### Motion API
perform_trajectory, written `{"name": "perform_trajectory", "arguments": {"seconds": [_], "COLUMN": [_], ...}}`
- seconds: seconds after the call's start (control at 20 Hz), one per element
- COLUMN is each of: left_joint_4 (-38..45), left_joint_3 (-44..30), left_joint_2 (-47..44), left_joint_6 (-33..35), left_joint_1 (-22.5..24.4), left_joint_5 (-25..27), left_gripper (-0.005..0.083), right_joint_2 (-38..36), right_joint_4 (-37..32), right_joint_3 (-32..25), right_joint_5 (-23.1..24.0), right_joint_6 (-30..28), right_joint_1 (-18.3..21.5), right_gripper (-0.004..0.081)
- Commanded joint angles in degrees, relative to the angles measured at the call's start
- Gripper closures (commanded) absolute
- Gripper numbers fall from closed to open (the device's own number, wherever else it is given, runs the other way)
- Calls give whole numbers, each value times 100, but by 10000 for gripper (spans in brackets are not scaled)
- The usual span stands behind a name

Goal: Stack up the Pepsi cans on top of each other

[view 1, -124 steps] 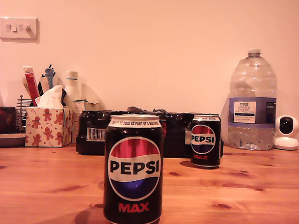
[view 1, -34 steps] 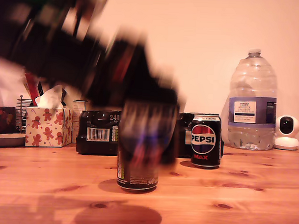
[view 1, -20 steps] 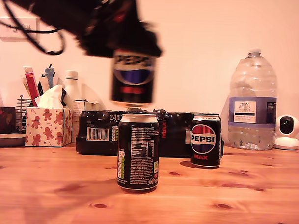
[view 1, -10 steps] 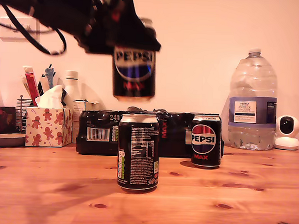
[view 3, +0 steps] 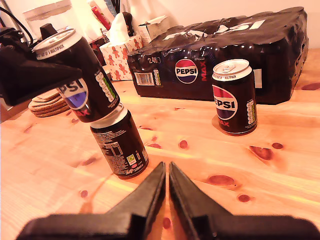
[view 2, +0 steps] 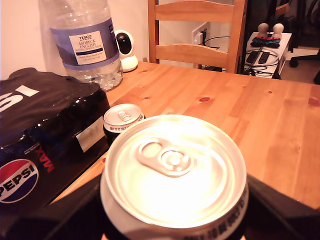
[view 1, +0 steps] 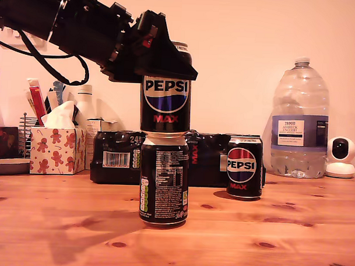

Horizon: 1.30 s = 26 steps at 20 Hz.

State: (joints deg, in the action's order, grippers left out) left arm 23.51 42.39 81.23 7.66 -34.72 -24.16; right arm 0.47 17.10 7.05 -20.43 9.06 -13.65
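At the centre of the exterior view, our upper Pepsi can sits on the silver rim of the lower Pepsi can, which stands upright on the wooden table with its nutrition text facing the camera. Our first gripper has its jaws clamped on the upper can near the top, its arm reaching in from the exterior view's left; that wrist view looks straight down on the can's lid and pull tab. The cans appear to meet, though we cannot tell whether the upper can is fully seated in the rim. A third Pepsi can stands farther back, toward the exterior view's right, just in front of the black multipack. Our second gripper hangs low over the table near the stack, jaws together and holding nothing. We judge these cans stiff along their height but thin-walled and smooth, easy to dent or let slip, and likely heavy if full; a moderate squeeze across the upper body suits them. The narrow rim gives little footing, so any tilt on letting go could topple the stack. Beyond, at the exterior view's right, stands a large water bottle.
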Motion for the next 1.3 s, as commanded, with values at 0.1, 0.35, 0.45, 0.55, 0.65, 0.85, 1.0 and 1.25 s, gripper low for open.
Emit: {"name": "perform_trajectory", "arguments": {"seconds": [0.1, 0.35, 0.45, 0.55, 0.65, 0.85, 1.0, 1.25], "left_joint_4": [120, 26, 31, 57, 48, -153, -428, -761], "left_joint_3": [350, 352, 352, 365, 442, 748, 772, 772], "left_joint_2": [20, 22, 22, 72, 197, 474, 476, 474], "left_joint_6": [-168, -170, -168, -168, -170, -173, -144, 33], "left_joint_1": [162, 162, 162, 162, 162, 151, 133, 133], "left_joint_5": [-221, -289, -289, -289, -321, -474, -498, -496], "left_gripper": [480, 480, 480, 480, 480, 480, 480, 480], "right_joint_2": [-35, -35, -35, -35, -35, -35, -35, -35], "right_joint_4": [-46, -48, -46, -46, -46, -35, 15, 15], "right_joint_3": [-101, -101, -101, -101, -101, -101, -101, -101], "right_joint_5": [4, 7, 7, 4, 4, 4, 4, 4], "right_joint_6": [-4, -4, -4, -2, -2, -2, -2, -4], "right_joint_1": [-26, -26, -26, -28, -28, -28, -26, -26], "right_gripper": [783, 783, 783, 783, 783, 783, 783, 783]}}
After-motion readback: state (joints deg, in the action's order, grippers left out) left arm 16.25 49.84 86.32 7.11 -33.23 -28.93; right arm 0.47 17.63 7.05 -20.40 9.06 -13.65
